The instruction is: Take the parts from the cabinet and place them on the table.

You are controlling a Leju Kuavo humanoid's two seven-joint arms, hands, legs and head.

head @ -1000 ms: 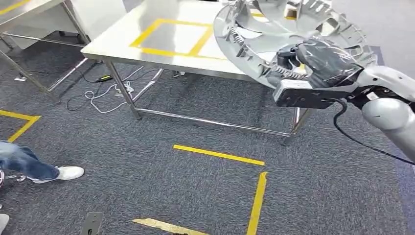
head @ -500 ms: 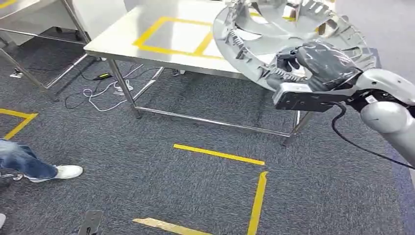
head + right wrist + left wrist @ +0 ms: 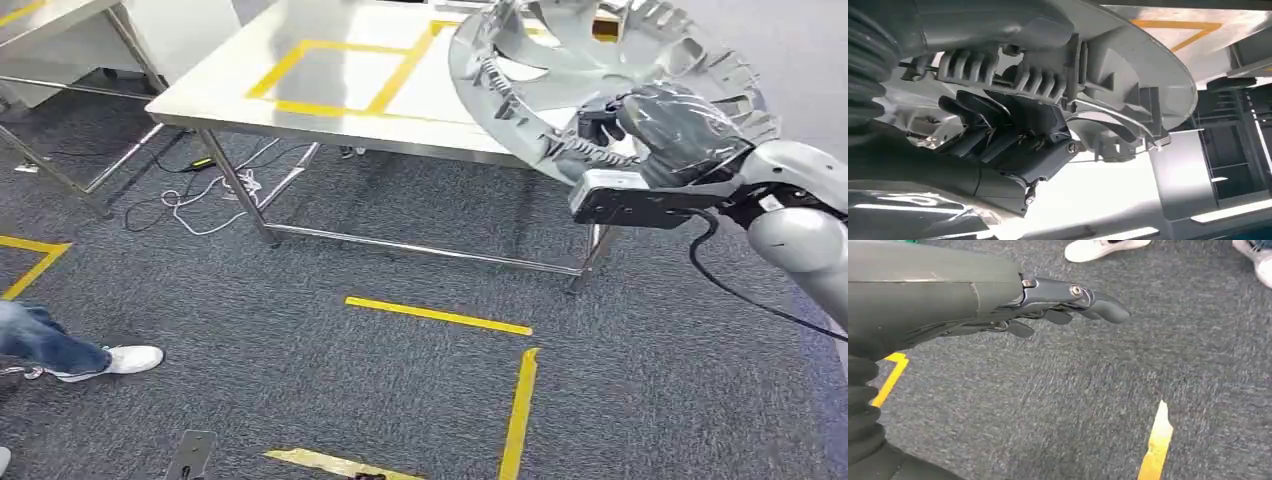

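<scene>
Part [image 3: 600, 70] gripped by right hand [image 3: 665, 125] above table [image 3: 200, 95]; left hand [image 3: 1068, 305] spread

The large round silver-grey plastic part [image 3: 560, 75], upper right of the head view, looks moulded and matt, with ribbed edges and thin wire springs. The right hand [image 3: 668, 128] gripping it wears a glossy, crinkled clear film over dark grey plastic. The steel table [image 3: 200, 85] at top centre is smooth brushed metal with glossy yellow tape. The dark grey carpet [image 3: 330, 380] looks rough and nubbly. The left hand [image 3: 1068, 302] seems smooth satin plastic, though blur makes that unsure.
</scene>
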